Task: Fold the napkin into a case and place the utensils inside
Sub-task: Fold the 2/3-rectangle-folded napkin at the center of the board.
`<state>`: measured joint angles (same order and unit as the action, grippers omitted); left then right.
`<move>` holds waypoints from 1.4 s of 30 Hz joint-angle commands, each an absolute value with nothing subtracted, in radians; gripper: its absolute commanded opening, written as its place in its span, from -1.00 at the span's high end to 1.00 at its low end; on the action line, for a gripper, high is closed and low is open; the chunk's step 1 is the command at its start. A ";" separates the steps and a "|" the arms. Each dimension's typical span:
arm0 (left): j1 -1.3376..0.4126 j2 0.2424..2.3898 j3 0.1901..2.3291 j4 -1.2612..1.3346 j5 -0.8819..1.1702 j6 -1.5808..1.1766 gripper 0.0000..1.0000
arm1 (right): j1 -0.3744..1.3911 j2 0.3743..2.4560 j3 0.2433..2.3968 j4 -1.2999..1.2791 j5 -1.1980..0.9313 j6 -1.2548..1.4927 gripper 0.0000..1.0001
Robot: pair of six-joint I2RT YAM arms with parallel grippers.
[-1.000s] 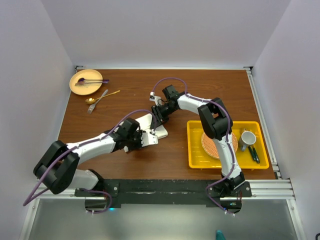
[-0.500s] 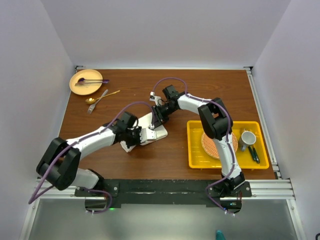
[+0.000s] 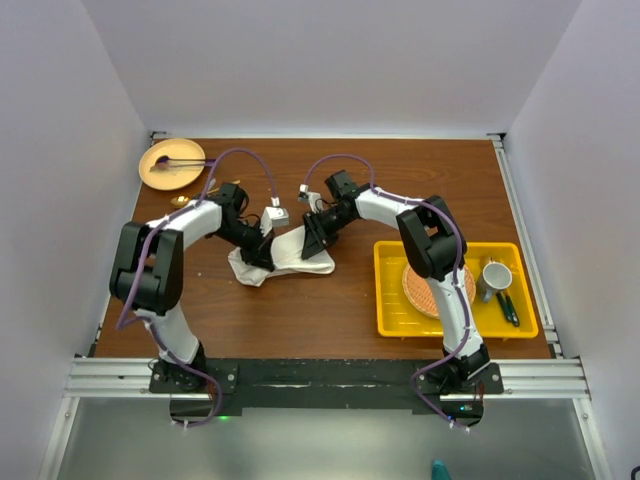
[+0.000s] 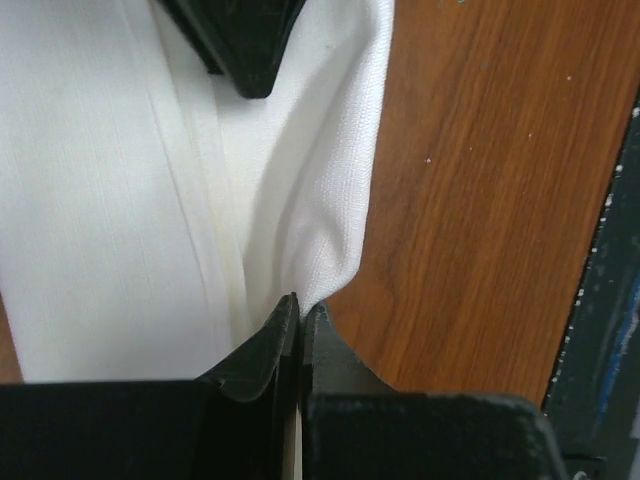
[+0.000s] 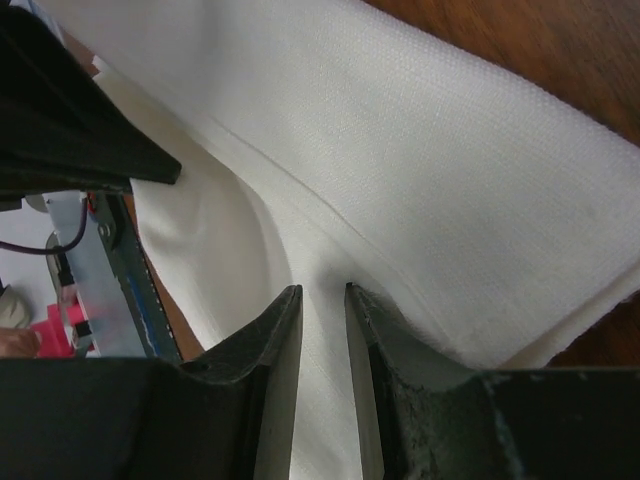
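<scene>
Cream-white cloth, the napkin (image 3: pixel 295 262), lies half folded in the middle of the bench (image 3: pixel 330 320), between the two arms. It looks soft, thin and very light, with no stiffness of its own. I think it will sag and slide on the smooth wood when it is pulled, and a fold will spring open if nothing presses on it. The left claw (image 4: pixel 302 308) is pressed together on a doubled edge of the cloth, on the side next to the bare wood. An edge or a corner like this seems the good place to take hold, not the flat middle. The right claw (image 5: pixel 318 295) has its fingers a little apart, with the tips at the cloth near a crease; whether it pinches a layer or only holds it down, I cannot tell. The gold utensils (image 3: pixel 180 201) are well apart at the far left, mostly hidden by the left arm
</scene>
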<state>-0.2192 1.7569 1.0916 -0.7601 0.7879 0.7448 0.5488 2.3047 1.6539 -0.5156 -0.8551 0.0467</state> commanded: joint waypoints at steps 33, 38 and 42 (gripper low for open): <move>-0.023 2.187 1.307 -0.973 0.968 0.727 1.00 | 0.638 2.048 1.661 -0.614 -0.677 -0.843 -0.60; -0.023 2.200 1.315 -1.014 0.959 0.764 1.00 | 0.706 2.077 1.640 -0.589 -0.686 -0.972 -0.60; -0.023 2.209 1.298 -1.037 0.945 0.793 1.00 | 0.721 2.109 1.644 -0.595 -0.696 -1.025 -0.61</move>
<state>-0.0284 2.1719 1.3079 -1.0279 1.0492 0.7155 0.7231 2.0884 1.6409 -0.6266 -0.6956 -0.8917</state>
